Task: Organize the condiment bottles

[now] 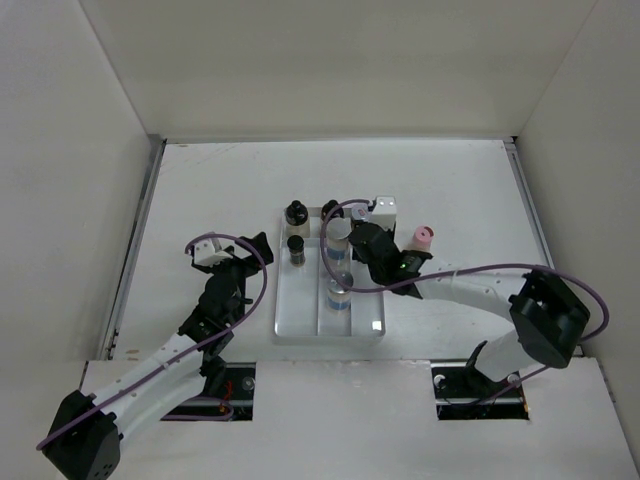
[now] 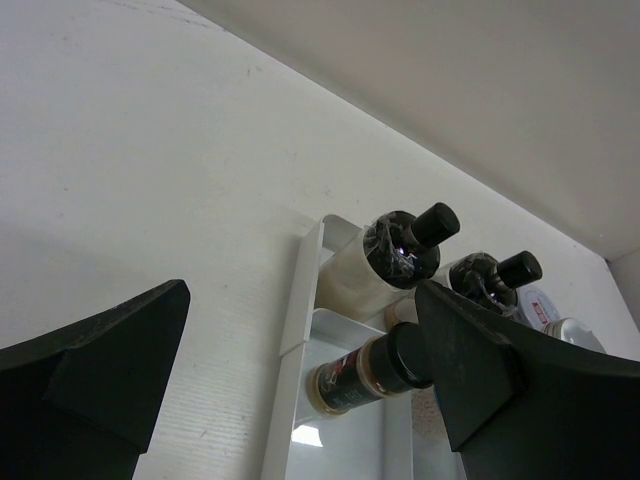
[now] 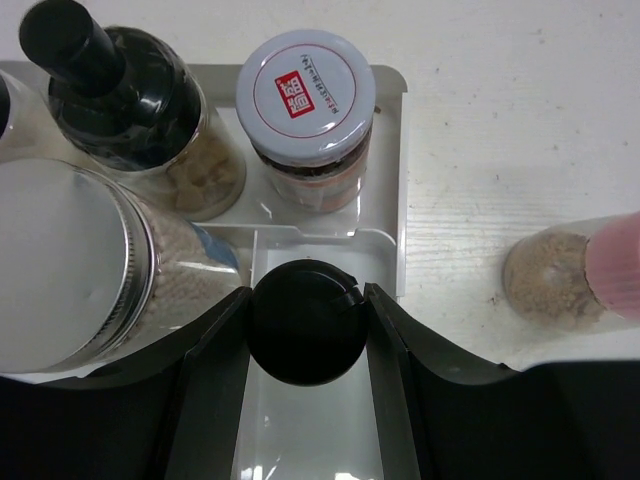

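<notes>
**A:** What's the right gripper [image 3: 307, 300] doing?

**B:** It's clamped on the black-capped bottle [image 3: 307, 335], one pad on each side of the cap. That's over the right lane of the white tray [image 3: 392, 180]. We can't tell if the bottle's base touches the tray floor.

**A:** How will it handle?

**B:** We judge it small, light and rigid, probably breakable. The cap is round and smooth, so it could slip or twist. We'd hold it square across the cap and keep it upright.

**A:** What's around it?

**B:** The silver-lidded jar [image 3: 60, 270] at 9 o'clock is close and the biggest obstacle. The spouted dark bottle [image 3: 110, 85] is at 11 and the red-marked jar [image 3: 305, 95] at 12, just beyond. The pink-lidded jar [image 3: 575, 275] at 3 is out on the table [image 1: 450, 180], apart.

**A:** And the left gripper [image 1: 245, 255]?

**B:** Its fingers are spread wide and empty, at 9 o'clock of the tray.
</notes>
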Robot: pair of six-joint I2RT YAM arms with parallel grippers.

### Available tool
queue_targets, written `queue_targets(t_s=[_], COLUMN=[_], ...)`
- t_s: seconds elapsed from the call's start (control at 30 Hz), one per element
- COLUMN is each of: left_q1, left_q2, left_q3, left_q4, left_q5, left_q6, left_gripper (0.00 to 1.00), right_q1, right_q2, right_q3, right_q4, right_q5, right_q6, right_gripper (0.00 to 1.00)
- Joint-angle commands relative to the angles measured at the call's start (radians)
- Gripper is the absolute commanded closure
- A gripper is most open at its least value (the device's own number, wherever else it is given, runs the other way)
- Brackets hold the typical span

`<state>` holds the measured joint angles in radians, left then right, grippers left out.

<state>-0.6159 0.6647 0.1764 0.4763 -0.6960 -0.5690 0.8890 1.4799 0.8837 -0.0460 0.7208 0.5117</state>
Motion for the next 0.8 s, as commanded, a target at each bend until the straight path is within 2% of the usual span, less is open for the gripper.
queue_targets(t_s=[0.0,0.17,0.3,0.43,0.77], left_q1=[0.005,0.000,-0.003,0.006,0.003], left_q2=[0.001,-0.005,0.003,0.003,0.015], left_q3=[-0.005,-0.006,0.002,0.001,-0.006], left_q4=[0.051,0.051,0.047,0.042,0.051], left_q5=[0.006,0.009,0.010,0.021,0.007], left_q6=[-0.006,-0.006,-0.006,-0.006,-0.009], left_gripper=[0.00,0.00,0.00,0.00,0.00], right_q1=[-0.008,-0.015,-0.014,-0.014,-0.054], right_q2=[0.029,0.046,0.027,-0.050,-0.280], right_q3=[0.047,0.031,0.018,0.000,-0.077], right_q4=[0.074,0.086,0.081,0.075,-0.017], right_q5=[0.002,-0.004,0.002,-0.001,0.003], right_q6=[-0.009,0.013,0.028,0.031,0.030], right_gripper=[0.60,0.57,0.37,0.28,0.19])
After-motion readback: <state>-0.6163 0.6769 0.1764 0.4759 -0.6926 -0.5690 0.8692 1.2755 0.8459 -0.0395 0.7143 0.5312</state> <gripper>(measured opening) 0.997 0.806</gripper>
